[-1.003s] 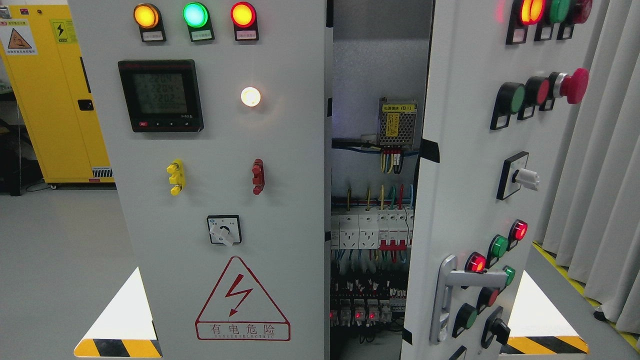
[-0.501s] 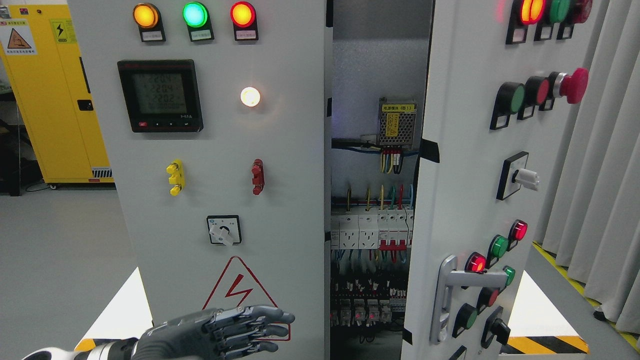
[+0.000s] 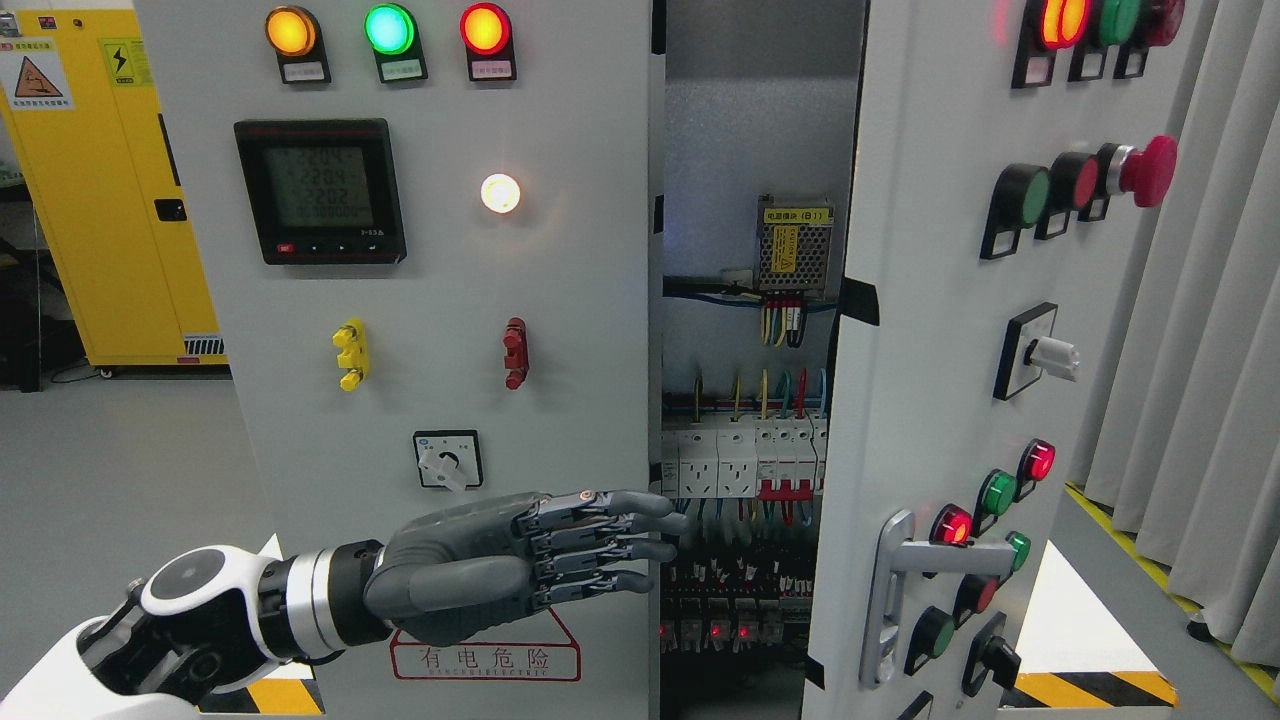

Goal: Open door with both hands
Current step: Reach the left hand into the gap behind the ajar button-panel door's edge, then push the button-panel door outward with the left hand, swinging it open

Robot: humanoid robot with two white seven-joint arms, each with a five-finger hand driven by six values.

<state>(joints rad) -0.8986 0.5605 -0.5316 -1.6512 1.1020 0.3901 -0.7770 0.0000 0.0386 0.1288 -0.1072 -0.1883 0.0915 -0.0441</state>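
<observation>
Right door [image 3: 930,330] already swung partway out, wiring showing. Left door [image 3: 440,300] looks shut. Left hand [image 3: 520,565] at its inner edge, fingers [image 3: 600,545] straight, gripping nothing (right hand nowhere visible).

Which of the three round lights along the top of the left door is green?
The middle light is green. The one left of it is amber and the one right of it is red.

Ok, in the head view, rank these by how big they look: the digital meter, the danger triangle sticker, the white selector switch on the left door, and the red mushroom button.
1. Digital meter
2. Danger triangle sticker, partly hidden by the left robot hand, so its place against the meter is unsure
3. Red mushroom button
4. White selector switch, close to the button; rank unsure
</observation>
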